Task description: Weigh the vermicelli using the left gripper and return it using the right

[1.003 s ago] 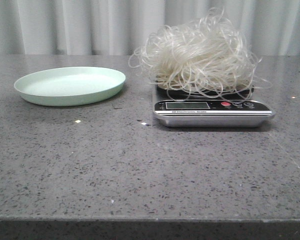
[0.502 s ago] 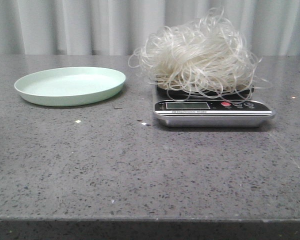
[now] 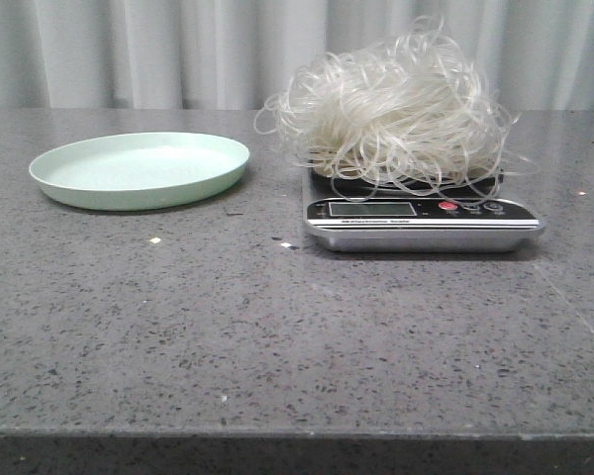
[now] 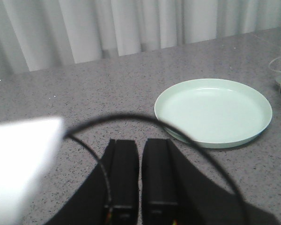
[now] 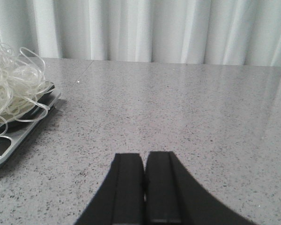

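**A:** What changed over the last second?

**B:** Nothing you'd notice. In the front view the vermicelli [image 3: 391, 109] sits in the same place on the scale [image 3: 421, 220], right of centre, strands spilling over the near edge and sides. The plate [image 3: 141, 169] on the left is bare and hasn't shifted. Neither arm has entered that view.

**A:** Gripper states?

**B:** The left gripper [image 4: 140, 154] is clenched with nothing in it, fingers nearly together, pulled back near-left of the plate [image 4: 214, 112]. A cable loops across its view and a white blur fills one corner; can't say what that blur is. The right gripper [image 5: 144, 161] is also closed and empty, hovering right of the scale [image 5: 18, 129], well apart from the vermicelli [image 5: 11, 89].

**A:** So where does that put you?

**B:** My read: weighing half is done, the load is settled, and you're in the pause for the reading. The display is too small to read. Return leg hasn't begun. You'll need the right jaws opened before closing in; loose strands may snag on the scale or trail off.
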`<state>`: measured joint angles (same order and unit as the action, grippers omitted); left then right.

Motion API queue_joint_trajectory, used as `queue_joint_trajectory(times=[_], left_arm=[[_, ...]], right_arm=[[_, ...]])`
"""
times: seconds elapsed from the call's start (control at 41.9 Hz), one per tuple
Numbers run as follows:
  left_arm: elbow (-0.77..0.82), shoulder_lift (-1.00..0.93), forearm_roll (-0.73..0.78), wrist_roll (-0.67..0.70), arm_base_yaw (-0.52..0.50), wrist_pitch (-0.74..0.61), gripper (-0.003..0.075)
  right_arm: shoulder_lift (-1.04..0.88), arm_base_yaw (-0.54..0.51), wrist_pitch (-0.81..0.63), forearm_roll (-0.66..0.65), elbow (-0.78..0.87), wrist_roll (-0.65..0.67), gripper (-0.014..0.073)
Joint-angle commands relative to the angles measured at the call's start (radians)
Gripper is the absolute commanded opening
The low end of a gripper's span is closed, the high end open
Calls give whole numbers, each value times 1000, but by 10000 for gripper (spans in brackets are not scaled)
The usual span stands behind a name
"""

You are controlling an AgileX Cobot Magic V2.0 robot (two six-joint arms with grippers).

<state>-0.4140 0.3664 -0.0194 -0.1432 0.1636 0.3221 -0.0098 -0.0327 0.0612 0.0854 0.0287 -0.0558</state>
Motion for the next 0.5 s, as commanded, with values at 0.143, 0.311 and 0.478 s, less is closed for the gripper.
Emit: queue_joint_trajectory(times=[0.143,0.311,0.478], left_arm=[[-22,3,-3,13,-1,-125,137],[-22,3,-3,13,-1,-130,137],[-22,3,-3,13,5,-133,137]], right_arm=[[-17,-7,-279,-6,-17,1,151],[0,-7,-282,-6,-123,1,151],[133,-7,-276,-6,-321,1,151]])
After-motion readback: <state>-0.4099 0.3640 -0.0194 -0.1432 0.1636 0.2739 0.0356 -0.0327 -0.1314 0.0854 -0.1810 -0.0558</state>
